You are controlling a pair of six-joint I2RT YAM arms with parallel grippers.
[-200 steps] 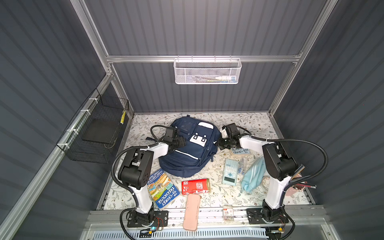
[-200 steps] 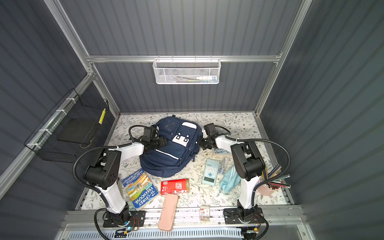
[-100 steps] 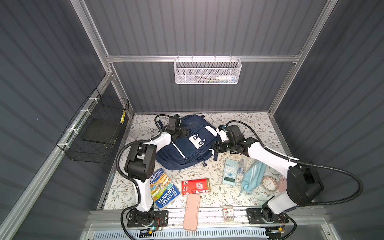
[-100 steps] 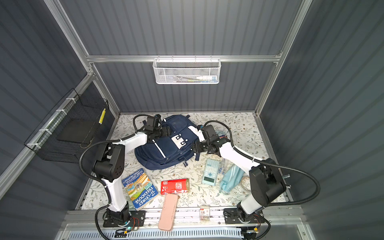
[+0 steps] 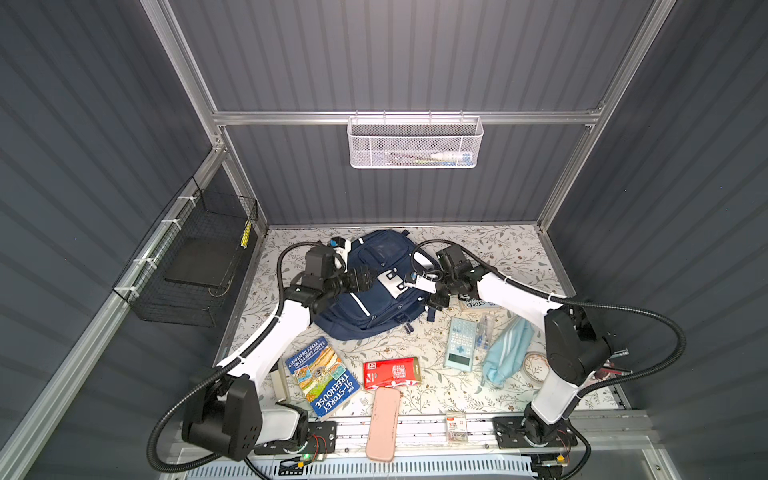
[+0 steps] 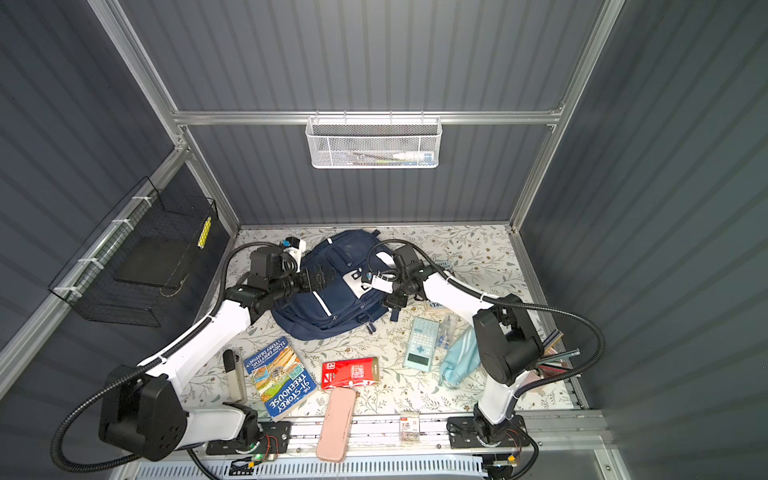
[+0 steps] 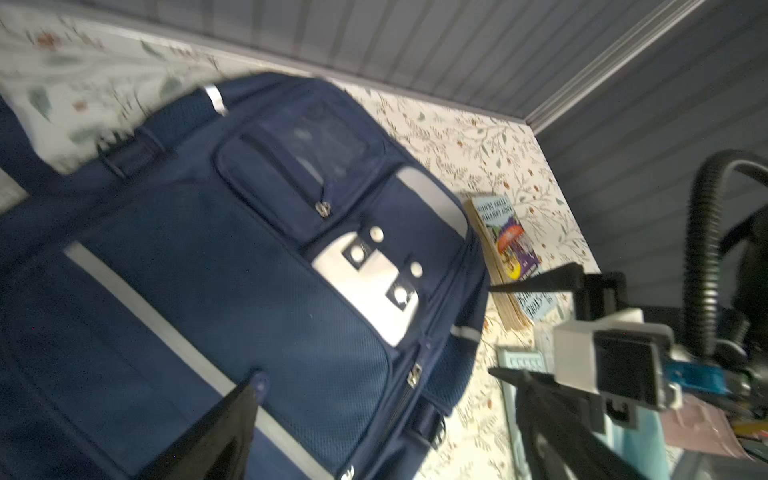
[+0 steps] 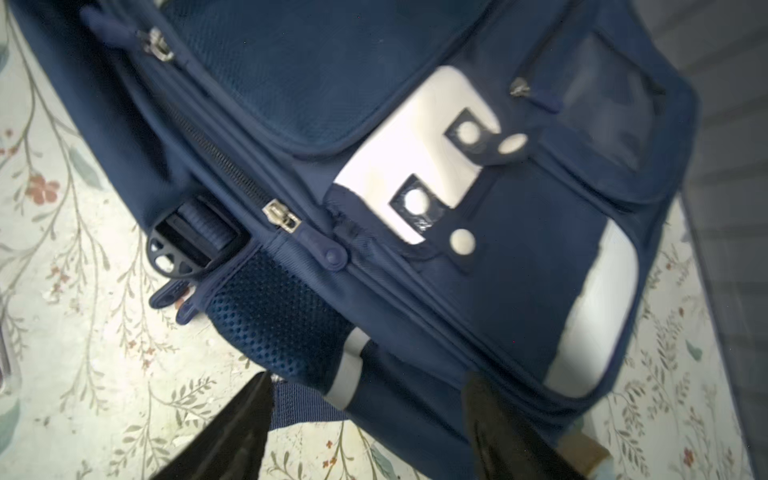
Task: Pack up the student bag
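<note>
Lying front-up on the flowered counter (image 5: 505, 249), toward the back wall, the student bag (image 5: 376, 309) sits between the two arms with its white patch facing up. The left tool (image 5: 365, 279) hangs over the bag's left half. The left wrist view shows both of its fingers (image 7: 216, 436), spread wide apart and pinching nothing, so it reads as open. The right tool (image 5: 434, 302) is at the bag's right edge by the mesh side pocket. Its fingers (image 8: 232, 436) are spread wide, with the bag's edge showing between them unclamped. Nearer the front lie a treehouse book (image 5: 324, 380), a red packet (image 5: 390, 372), a calculator (image 5: 459, 343) and a light-blue pouch (image 5: 505, 351), all apart from the bag. A pink case (image 5: 384, 422) lies at the front edge. A second book (image 7: 507, 249) lies just beside the bag's right side.
</note>
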